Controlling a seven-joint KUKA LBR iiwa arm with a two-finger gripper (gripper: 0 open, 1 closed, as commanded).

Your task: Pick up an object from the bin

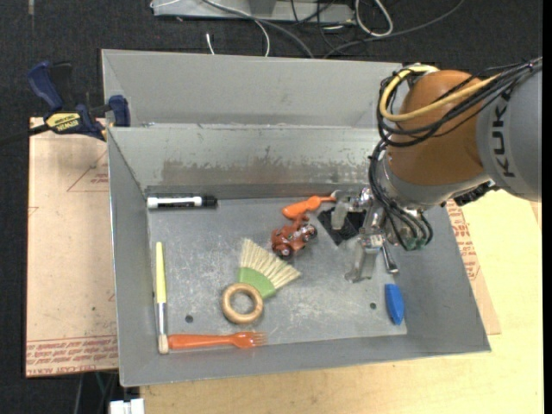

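Holding ten loose things spread singly over its floor, the grey bin (259,158) is the biggest item here. The arm (440,136), with its orange cover and looped cables, reaches in from the right and hangs over the bin's right half. At its end the tool (373,272) points down at bare floor. Its two metal fingers (358,266) stand apart with nothing between them.

One small silver metal piece lies right beside the tool, and one small blue block (393,304) is farther off. The block lies toward the front wall and a little to the right, and looks clear of the fingers. One black lump (339,222) sits just on the tool's other side, toward the back wall and to the left. Whether it touches the tool I cannot tell.

The rest lie farther left, each counted once:
- One orange fork (216,341) lies along the front wall.
- One pale yellow stick (159,296) lies along the left wall, its near end close to the fork's handle.
- One black marker (181,202) with a white band lies at the foot of the back wall.
- One brush (267,270) with a green base and cream bristles lies near the middle.
- One wooden ring (242,304) lies touching the brush's green end.
- One orange carrot-shaped piece (306,205) lies near the back wall.
- One small red-brown toy (291,238) lies just in front of the orange piece, between it and the brush.
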